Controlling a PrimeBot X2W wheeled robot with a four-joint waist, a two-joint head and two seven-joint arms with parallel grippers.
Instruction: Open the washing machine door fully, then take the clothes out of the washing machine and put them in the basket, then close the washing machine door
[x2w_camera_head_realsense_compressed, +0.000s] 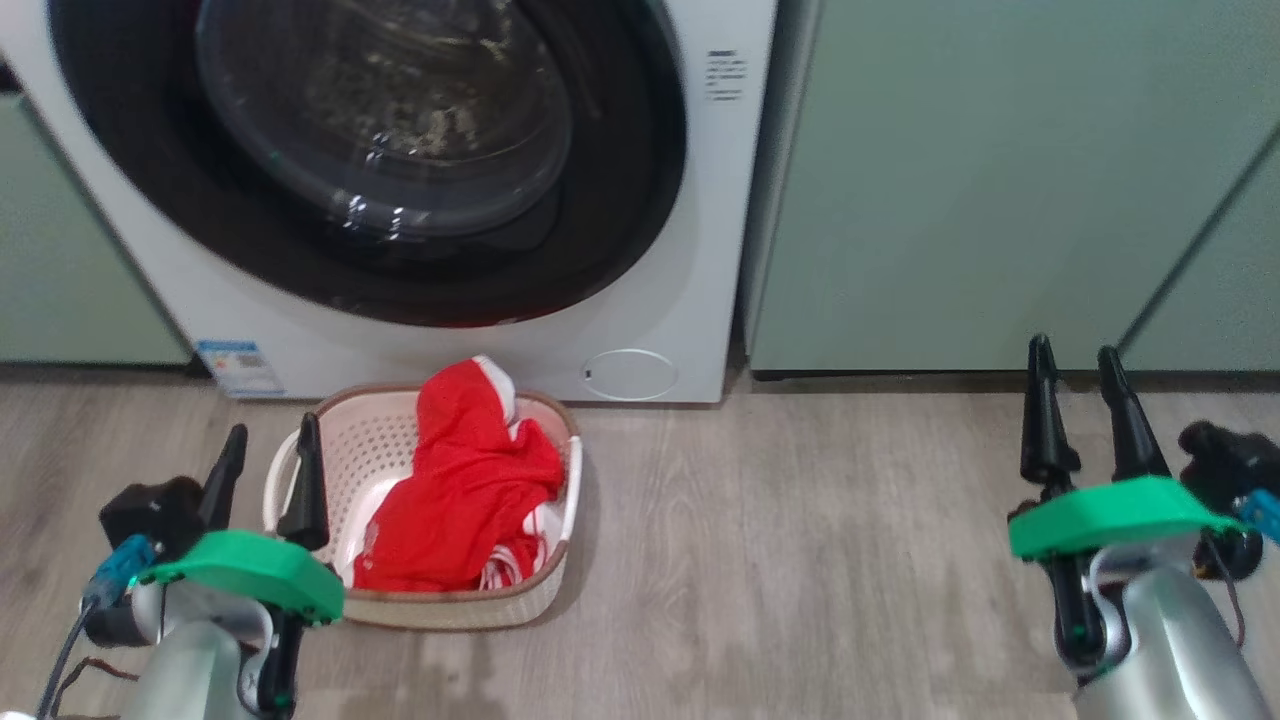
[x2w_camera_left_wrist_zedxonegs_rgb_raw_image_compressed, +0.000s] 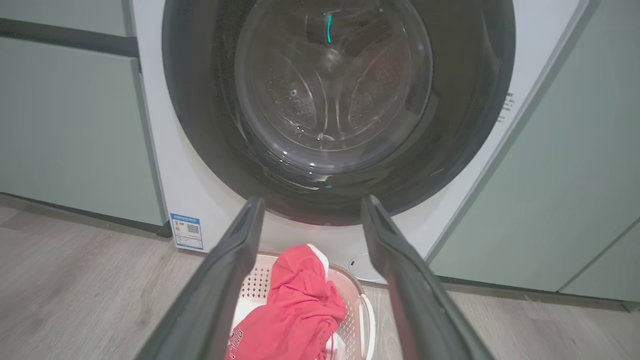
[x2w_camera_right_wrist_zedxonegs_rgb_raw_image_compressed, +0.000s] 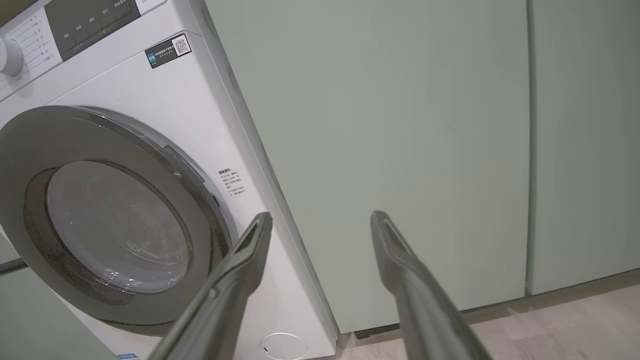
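Head view: noted door (x2w_camera_head_realsense_compressed: 370, 150) apparently shut on washing machine (x2w_camera_head_realsense_compressed: 700, 250), red clothes (x2w_camera_head_realsense_compressed: 465, 490) heaped in basket (x2w_camera_head_realsense_compressed: 440, 605) on floor (x2w_camera_head_realsense_compressed: 800, 520) just before it, left gripper (x2w_camera_head_realsense_compressed: 274, 425) and right gripper (x2w_camera_head_realsense_compressed: 1074, 346) released, empty. Left wrist view: confirmed door glossy black around clear bulging glass. Right wrist view: recommend checking door flush all round.

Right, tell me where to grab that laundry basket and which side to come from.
Take the white loop handle on the basket's left side, coming from above with the open left gripper, probably. It stands clear of the rim, and the red clothes heap toward the right.
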